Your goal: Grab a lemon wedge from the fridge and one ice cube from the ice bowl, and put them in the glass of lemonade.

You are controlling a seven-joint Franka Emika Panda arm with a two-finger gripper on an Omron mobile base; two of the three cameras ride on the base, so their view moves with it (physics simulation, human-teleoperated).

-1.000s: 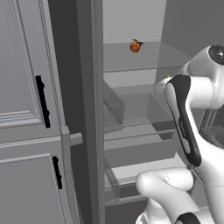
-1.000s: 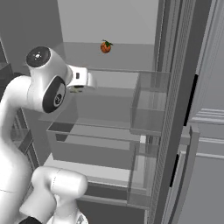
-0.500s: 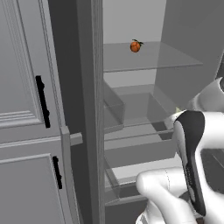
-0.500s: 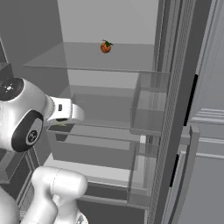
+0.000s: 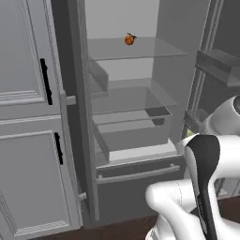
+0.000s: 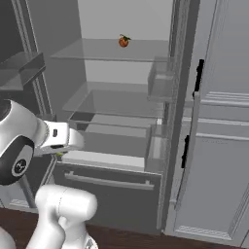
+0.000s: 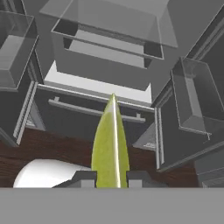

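The wedge (image 7: 111, 144) is yellow-green with a pale line down its ridge. The fridge (image 5: 136, 117) is dark grey inside, with clear shelves. The fruit (image 5: 129, 40) is orange-red. The cabinets (image 5: 28, 122) are light grey with black handles (image 5: 44, 80). The floor (image 7: 48, 146) is dark brown wood.

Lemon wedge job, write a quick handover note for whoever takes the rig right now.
Gripper: shut on the yellow-green lemon wedge, held between the two dark fingertips.
Tall dark grey fridge: doors open, glass shelves showing; an orange-red round fruit sits on the top shelf.
Done: wedge grabbed, hand outside the fridge.
Left: drop the wedge in the lemonade glass, then fetch one ice cube.
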